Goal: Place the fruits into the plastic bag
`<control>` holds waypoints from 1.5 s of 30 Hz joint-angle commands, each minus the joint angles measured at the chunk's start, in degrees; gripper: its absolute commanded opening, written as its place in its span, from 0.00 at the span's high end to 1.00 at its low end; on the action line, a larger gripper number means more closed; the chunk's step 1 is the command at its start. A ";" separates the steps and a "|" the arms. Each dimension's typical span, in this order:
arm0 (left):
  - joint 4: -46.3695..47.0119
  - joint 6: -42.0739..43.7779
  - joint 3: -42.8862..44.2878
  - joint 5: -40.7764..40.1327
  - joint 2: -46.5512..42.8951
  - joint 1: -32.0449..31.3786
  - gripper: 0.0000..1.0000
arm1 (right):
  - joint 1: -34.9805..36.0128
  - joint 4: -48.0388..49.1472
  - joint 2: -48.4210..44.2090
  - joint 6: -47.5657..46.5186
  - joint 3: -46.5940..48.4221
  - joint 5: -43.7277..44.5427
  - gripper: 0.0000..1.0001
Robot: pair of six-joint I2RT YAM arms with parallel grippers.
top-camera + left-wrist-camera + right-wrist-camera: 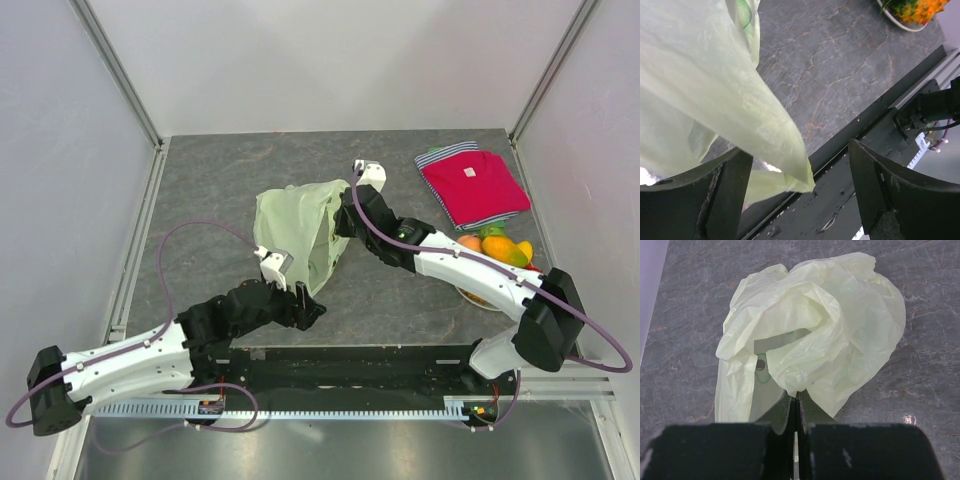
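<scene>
One pinch, wrist view only: right claw [796, 399] clamps plastic bag [840, 315]; left claw [799, 157] spread

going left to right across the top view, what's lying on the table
plastic bag → red shirt; the fruits sit nearer but in the same left-to-right stretch as the shirt, so they have no clear place in the order.

Robot lab cell, white panels [330, 60], aluminium frame posts [117, 70]

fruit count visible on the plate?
4: orange-red round peach, orange pineapple with green crown, yellow mango-like piece, red fruit, all piled on the round plate. The right arm covers part, so more may be hidden.
</scene>
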 commanded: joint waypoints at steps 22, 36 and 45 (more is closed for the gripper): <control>8.07 10.30 16.17 7.71 5.72 13.73 0.98 | -2.78 -5.18 -11.44 -5.67 -3.19 0.80 1.00; -4.77 21.45 39.64 44.39 20.29 35.92 0.99 | -8.75 -15.82 -14.71 -12.44 -2.13 -0.43 0.66; -5.67 27.89 36.58 36.65 21.72 37.32 0.98 | -9.64 -20.12 -18.20 -15.26 2.52 -6.15 0.13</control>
